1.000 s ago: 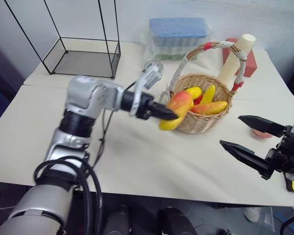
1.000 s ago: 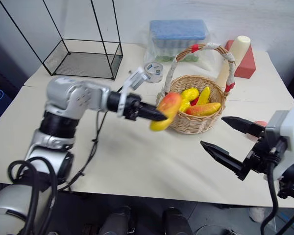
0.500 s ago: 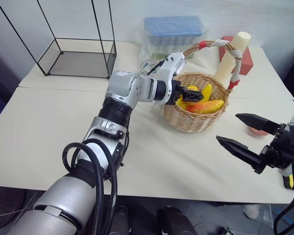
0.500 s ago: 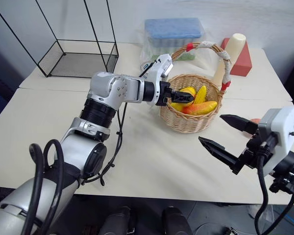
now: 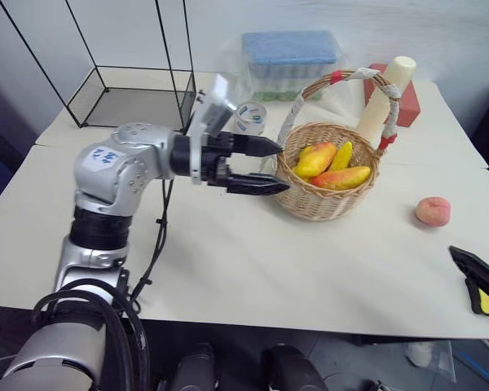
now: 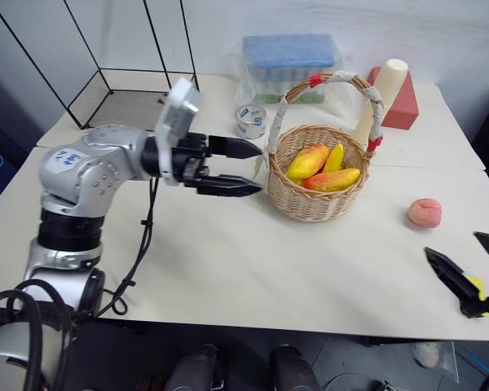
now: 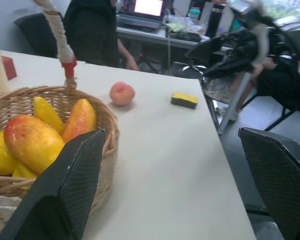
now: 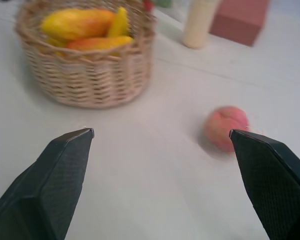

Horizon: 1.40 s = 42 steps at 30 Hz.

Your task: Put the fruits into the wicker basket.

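Left eye view: the left gripper (image 5: 270, 165), jaws apart and empty, hangs beside the wicker basket (image 5: 330, 204) holding mangoes (image 5: 316, 160). Right gripper (image 8: 162, 150), jaws spread, faces a peach (image 5: 433, 211) on the table (image 5: 310, 261).

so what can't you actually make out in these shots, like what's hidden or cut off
- Basket contents: in the head views the wicker basket's wall hides whatever lies under the top fruits, so no count.
- Right gripper: cut off by the right eye view's edge; its arm is out of frame.
- Cream cylinder: its base sits behind the basket's handle and rim.
- Tape roll: partly covered by the left gripper.
- Peach's far side.
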### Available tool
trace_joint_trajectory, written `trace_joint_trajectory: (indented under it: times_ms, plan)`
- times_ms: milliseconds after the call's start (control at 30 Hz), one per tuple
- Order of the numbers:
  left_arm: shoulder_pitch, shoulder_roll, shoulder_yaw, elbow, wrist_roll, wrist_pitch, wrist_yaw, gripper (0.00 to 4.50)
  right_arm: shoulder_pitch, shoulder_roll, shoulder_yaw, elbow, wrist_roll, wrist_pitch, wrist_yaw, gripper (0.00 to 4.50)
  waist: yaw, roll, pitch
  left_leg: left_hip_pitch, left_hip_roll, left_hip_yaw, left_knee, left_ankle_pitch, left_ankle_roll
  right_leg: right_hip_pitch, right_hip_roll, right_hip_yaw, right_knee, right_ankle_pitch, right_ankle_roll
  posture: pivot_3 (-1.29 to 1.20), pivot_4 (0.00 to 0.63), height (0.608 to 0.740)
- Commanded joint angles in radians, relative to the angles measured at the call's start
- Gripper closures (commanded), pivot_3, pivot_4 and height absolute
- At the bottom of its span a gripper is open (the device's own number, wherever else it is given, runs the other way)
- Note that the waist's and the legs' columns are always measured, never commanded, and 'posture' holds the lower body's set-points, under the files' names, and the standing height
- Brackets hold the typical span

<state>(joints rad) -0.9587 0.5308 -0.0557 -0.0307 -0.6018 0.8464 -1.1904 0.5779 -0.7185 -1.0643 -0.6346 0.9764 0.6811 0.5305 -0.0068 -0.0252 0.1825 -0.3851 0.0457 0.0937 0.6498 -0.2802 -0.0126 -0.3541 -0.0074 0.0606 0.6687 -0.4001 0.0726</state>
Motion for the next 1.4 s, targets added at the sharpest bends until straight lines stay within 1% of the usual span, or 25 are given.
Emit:
trace_joint_trajectory:
  times_ms: [33, 100, 167, 300, 367, 567, 733, 800, 867, 933, 1167, 1267, 1300, 1333, 1400]
  plan:
    - [0.019, 0.019, 0.005, -0.092, -0.044, -0.051, -0.061, 0.03, -0.077, -0.049, 0.077, 0.068, -0.051, -0.008, -0.013, 0.0, -0.009, 0.0, 0.0, 0.0, 0.0, 0.0, 0.0, 0.0, 0.0, 0.0, 0.0, 0.0, 0.0, 0.0, 0.0, 0.0, 0.15, 0.74]
    - [0.029, 0.012, 0.007, -0.12, -0.057, -0.049, -0.048, 0.03, -0.194, -0.073, 0.204, 0.145, -0.131, -0.034, -0.045, 0.0, -0.018, 0.0, 0.0, 0.0, 0.0, 0.0, 0.0, 0.0, 0.0, 0.0, 0.0, 0.0, 0.0, 0.0, 0.0, 0.0, 0.15, 0.74]
    - [0.037, 0.006, 0.015, -0.143, -0.075, -0.041, -0.037, 0.03, -0.295, -0.08, 0.306, 0.21, -0.203, -0.055, -0.071, 0.0, -0.022, 0.001, 0.0, -0.001, 0.0, 0.0, 0.0, 0.0, 0.0, -0.001, 0.001, 0.0, 0.001, 0.0, 0.0, 0.0, 0.15, 0.74]
    - [0.049, 0.014, 0.048, -0.182, -0.106, -0.032, -0.013, 0.03, -0.522, -0.06, 0.448, 0.413, -0.355, -0.095, -0.181, 0.0, -0.025, 0.002, 0.0, -0.002, 0.0, 0.0, 0.001, 0.0, 0.0, -0.004, 0.001, 0.001, 0.003, 0.0, 0.0, 0.0, 0.15, 0.74]
    - [0.05, 0.02, 0.065, -0.191, -0.123, -0.021, 0.006, 0.03, -0.609, -0.048, 0.485, 0.507, -0.4, -0.111, -0.21, 0.0, -0.025, 0.003, 0.0, -0.002, 0.0, 0.0, 0.001, 0.0, 0.0, -0.005, 0.001, 0.001, 0.003, 0.0, 0.0, 0.0, 0.15, 0.74]
    - [0.048, 0.037, 0.076, -0.194, -0.134, -0.021, 0.042, 0.03, -0.781, -0.003, 0.589, 0.709, -0.455, -0.115, -0.18, 0.0, -0.022, 0.003, 0.0, -0.003, 0.0, 0.0, 0.001, 0.0, 0.0, -0.005, 0.001, 0.001, 0.004, 0.0, 0.0, 0.0, 0.15, 0.74]
    - [0.035, 0.038, 0.074, -0.188, -0.134, -0.026, 0.058, 0.03, -0.971, 0.044, 0.608, 0.989, -0.536, -0.16, -0.282, 0.0, -0.027, 0.003, 0.0, -0.002, 0.0, 0.001, 0.003, 0.0, 0.001, -0.005, 0.0, 0.001, 0.006, 0.0, 0.0, 0.0, 0.15, 0.74]
    - [0.028, 0.041, 0.075, -0.183, -0.135, -0.027, 0.061, 0.03, -1.009, 0.048, 0.614, 1.053, -0.559, -0.193, -0.28, 0.0, -0.029, 0.003, 0.0, -0.002, 0.0, 0.001, 0.002, 0.0, 0.001, -0.006, 0.0, 0.001, 0.007, 0.0, 0.0, 0.0, 0.15, 0.74]
    - [0.022, 0.044, 0.076, -0.176, -0.134, -0.028, 0.063, 0.0, -1.025, 0.057, 0.609, 1.076, -0.558, -0.213, -0.262, 0.4, -0.03, 0.003, 0.0, -0.003, 0.0, 0.001, 0.002, 0.0, 0.001, -0.006, 0.001, 0.001, 0.006, 0.0, 0.0, 0.0, 0.15, 0.74]
    - [0.016, 0.046, 0.078, -0.167, -0.133, -0.028, 0.065, 0.0, -1.022, 0.063, 0.608, 1.065, -0.553, -0.236, -0.231, 0.94, -0.03, 0.003, 0.0, -0.003, 0.0, 0.001, 0.002, 0.0, 0.001, -0.006, 0.001, 0.001, 0.006, 0.0, 0.0, 0.0, 0.15, 0.74]
    - [0.013, 0.044, 0.079, -0.153, -0.136, -0.027, 0.071, 0.0, -0.986, 0.064, 0.588, 1.008, -0.553, -0.277, -0.21, 3.36, -0.03, 0.003, 0.0, -0.003, 0.001, 0.001, 0.002, 0.0, 0.001, -0.006, 0.001, 0.001, 0.006, 0.0, 0.0, 0.0, 0.15, 0.74]
    - [0.007, 0.041, 0.076, -0.147, -0.134, -0.031, 0.07, 0.0, -0.963, 0.059, 0.59, 0.96, -0.56, -0.268, -0.224, 4.25, -0.03, 0.003, 0.0, -0.003, 0.001, 0.001, 0.002, 0.0, 0.001, -0.006, 0.001, 0.001, 0.006, 0.0, 0.0, 0.0, 0.15, 0.74]
    - [0.005, 0.04, 0.075, -0.144, -0.133, -0.033, 0.07, 0.0, -0.956, 0.058, 0.591, 0.941, -0.558, -0.259, -0.222, 4.45, -0.03, 0.003, 0.0, -0.003, 0.001, 0.001, 0.002, 0.0, 0.001, -0.006, 0.001, 0.001, 0.006, 0.0, 0.0, 0.0, 0.15, 0.74]
    - [0.002, 0.039, 0.073, -0.14, -0.131, -0.035, 0.069, 0.0, -0.946, 0.058, 0.592, 0.916, -0.554, -0.249, -0.221, 4.32, -0.03, 0.003, 0.0, -0.003, 0.001, 0.001, 0.002, 0.0, 0.001, -0.006, 0.001, 0.001, 0.006, 0.0, 0.0, 0.0, 0.15, 0.74]
    - [-0.001, 0.038, 0.071, -0.133, -0.127, -0.04, 0.068, 0.0, -0.936, 0.063, 0.592, 0.87, -0.539, -0.231, -0.216, 3.87, -0.031, 0.003, 0.0, -0.003, 0.001, 0.001, 0.002, 0.0, 0.001, -0.006, 0.001, 0.001, 0.006, 0.0, 0.0, 0.0, 0.15, 0.74]
